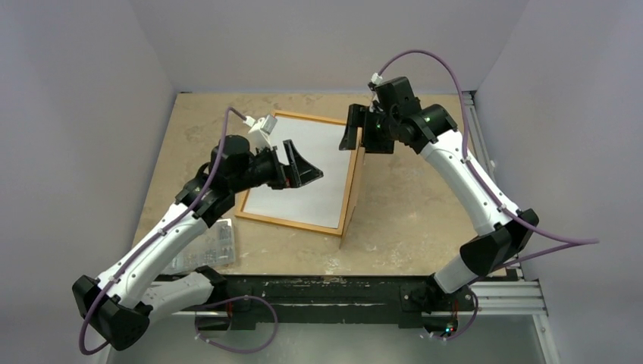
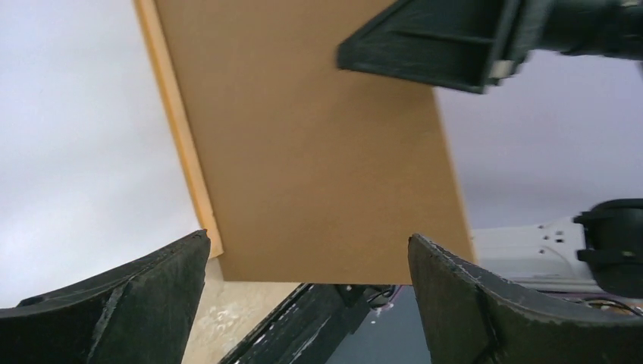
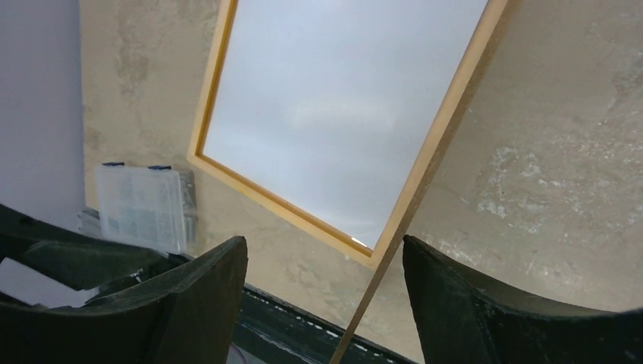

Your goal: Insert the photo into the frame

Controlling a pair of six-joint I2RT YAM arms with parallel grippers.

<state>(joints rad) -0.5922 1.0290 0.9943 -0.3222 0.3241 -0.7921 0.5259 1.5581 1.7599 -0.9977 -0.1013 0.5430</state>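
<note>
The frame [image 1: 292, 223] lies flat on the table with its paler wood side up, and a plain pale surface fills its opening. The photo's printed side is out of view; I cannot tell whether that pale surface is its back. A brown backing board [image 1: 352, 189] stands on edge along the frame's right rail. My right gripper [image 1: 360, 140] is at the board's top, open, its fingers either side of the thin edge [image 3: 361, 303] with gaps showing. Over the frame [image 3: 273, 205] my left gripper [image 1: 305, 163] hangs open and empty, facing the board's broad face [image 2: 318, 152].
A clear plastic box [image 1: 205, 246] lies by the frame's near left corner, close to the left arm. The black base rail [image 1: 341, 292] runs along the near table edge. Grey walls close in the table on three sides.
</note>
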